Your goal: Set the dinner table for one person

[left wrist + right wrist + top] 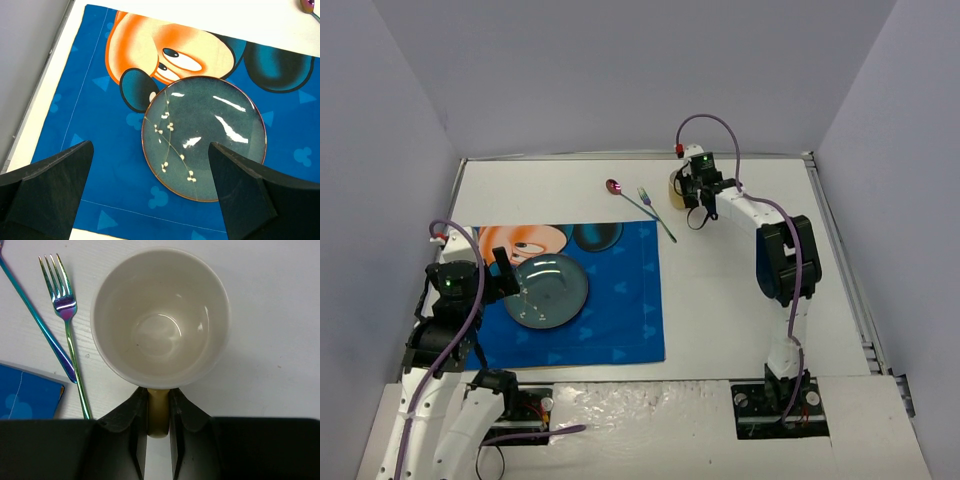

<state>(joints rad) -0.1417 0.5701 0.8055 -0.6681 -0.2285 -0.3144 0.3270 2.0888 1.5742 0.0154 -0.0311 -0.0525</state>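
Observation:
The white dinner table [740, 290] carries a blue cartoon placemat [620, 310] at the left. A teal plate [548, 290] lies on the mat and also shows in the left wrist view [204, 137]. My left gripper [506, 277] is open and empty above the plate's left edge [150, 192]. A cream mug [677, 190] stands upright at the back of the table. In the right wrist view my right gripper [159, 412] is shut on the handle of the mug [160, 315]. I cannot tell whether the mug rests on the table.
An iridescent spoon [613, 186] and fork [655, 212] lie side by side on the bare table just left of the mug, by the placemat's far right corner [25, 395]. The fork [67, 325] is close to the mug. Grey walls enclose the table.

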